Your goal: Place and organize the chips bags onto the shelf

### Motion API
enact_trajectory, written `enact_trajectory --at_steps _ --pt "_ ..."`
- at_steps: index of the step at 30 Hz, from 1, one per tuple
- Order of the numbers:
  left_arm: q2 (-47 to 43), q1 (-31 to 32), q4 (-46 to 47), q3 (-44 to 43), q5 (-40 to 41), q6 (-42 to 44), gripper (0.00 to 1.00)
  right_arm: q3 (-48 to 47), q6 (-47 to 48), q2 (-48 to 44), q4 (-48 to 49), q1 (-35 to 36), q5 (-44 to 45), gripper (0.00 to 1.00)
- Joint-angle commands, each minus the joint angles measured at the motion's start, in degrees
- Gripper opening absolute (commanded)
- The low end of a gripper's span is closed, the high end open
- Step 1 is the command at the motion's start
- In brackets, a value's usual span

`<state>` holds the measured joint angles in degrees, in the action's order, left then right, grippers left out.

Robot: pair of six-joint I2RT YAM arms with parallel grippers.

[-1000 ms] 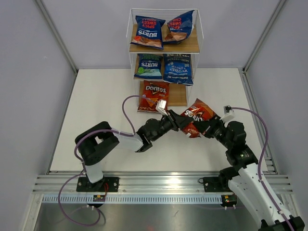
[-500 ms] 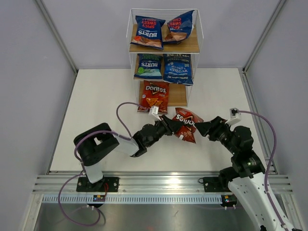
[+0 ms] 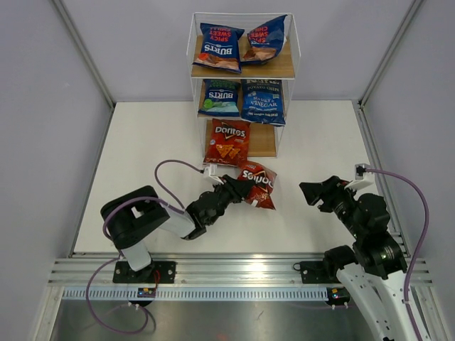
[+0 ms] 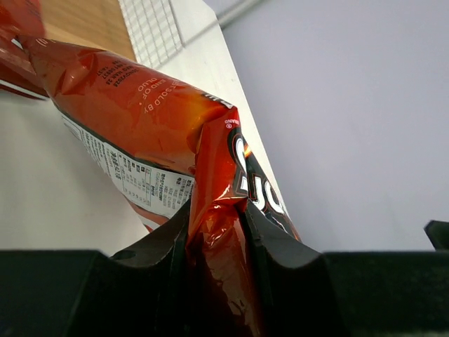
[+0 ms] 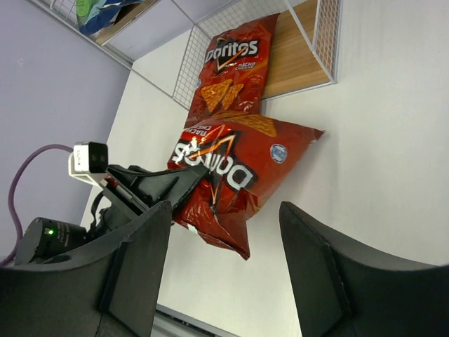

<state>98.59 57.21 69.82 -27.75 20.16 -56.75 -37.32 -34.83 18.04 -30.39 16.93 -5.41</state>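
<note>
Mid-frame, your left claw (image 3: pixel 238 190) clamps the red bag (image 3: pixel 259 185) bound for the shelf (image 3: pixel 264 142); your right claw (image 3: pixel 315 192) stands apart, empty.

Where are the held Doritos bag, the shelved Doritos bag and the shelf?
held Doritos bag (image 3: pixel 257 183): top external view, printed front.
shelved Doritos bag (image 3: pixel 227 142): top external view, middle.
shelf (image 3: pixel 264 141): top external view, bare bottom board.

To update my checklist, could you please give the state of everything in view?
left gripper: shut on the loose Doritos bag.
right gripper: open, empty.
loose Doritos bag: off the shelf, in front of it.
shelved Doritos bag: bottom tier.
Sea Salt & Vinegar bag: middle tier.
middle Burts bag: middle tier.
top Burts bags: top tier.
shelf: upright, five bags on it.
</note>
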Motion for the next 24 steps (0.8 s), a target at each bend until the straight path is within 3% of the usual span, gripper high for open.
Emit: enact_trajectory --at_steps 1,7,24 --pt "-2.52 -0.69 14.8 1.55 7.52 4.54 0.31 -2.67 2.57 -0.55 -2.48 0.39 2.25 0.71" --pt "-1.38 -2.27 20.97 0.86 10.42 7.97 0.31 -3.63 4.06 -0.03 -3.36 0.39 2.77 0.71" --pt "1.16 -6.58 21.23 -8.19 6.3 12.64 0.34 -5.4 6.79 0.15 -4.59 0.39 3.92 0.74"
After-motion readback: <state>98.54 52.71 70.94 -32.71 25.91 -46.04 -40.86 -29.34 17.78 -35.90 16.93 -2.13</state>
